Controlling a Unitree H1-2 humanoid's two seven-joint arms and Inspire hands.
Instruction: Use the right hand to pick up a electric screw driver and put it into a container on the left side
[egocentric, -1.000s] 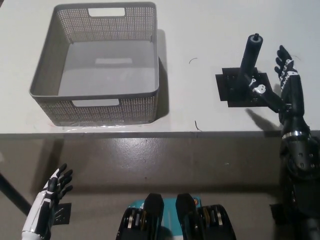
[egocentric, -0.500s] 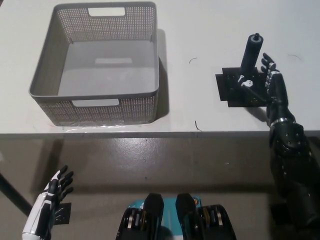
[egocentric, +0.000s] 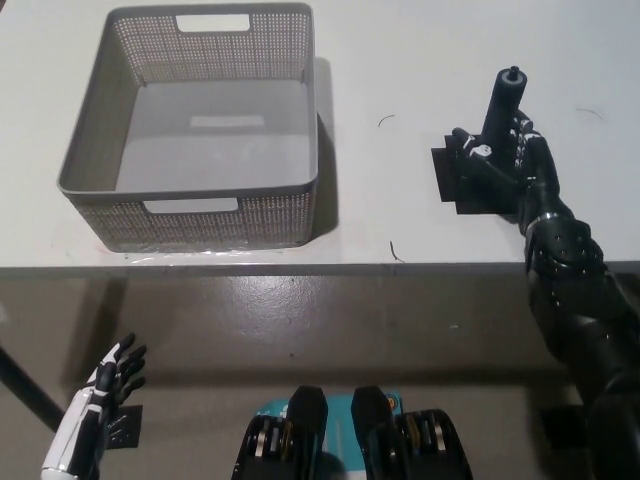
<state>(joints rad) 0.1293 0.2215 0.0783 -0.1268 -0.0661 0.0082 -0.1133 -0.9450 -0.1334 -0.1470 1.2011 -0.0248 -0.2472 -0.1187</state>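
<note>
A: One white tabletop (egocentric: 400, 60) holds everything. How many things sit on it?

B: Three. The biggest is one gray basket (egocentric: 190, 215) on the left part, with little holes in its walls and handle slots in two of them. Nothing is inside it.

A: And on the right?

B: One flat black mat (egocentric: 462, 180), well apart from the basket. One black electric screwdriver (egocentric: 500, 100) stands tilted on that mat, its tip pointing up and away.

A: How many hands can you see?

B: Two. The black right hand (egocentric: 505, 160) is at the screwdriver's lower part, with its fingers (egocentric: 470, 150) still open beside the handle. The screwdriver's base is on the mat, not lifted.

A: And the other one?

B: The white left hand (egocentric: 100, 395) hangs low at the bottom left, below the tabletop's edge, holding nothing, fingers spread apart.
</note>
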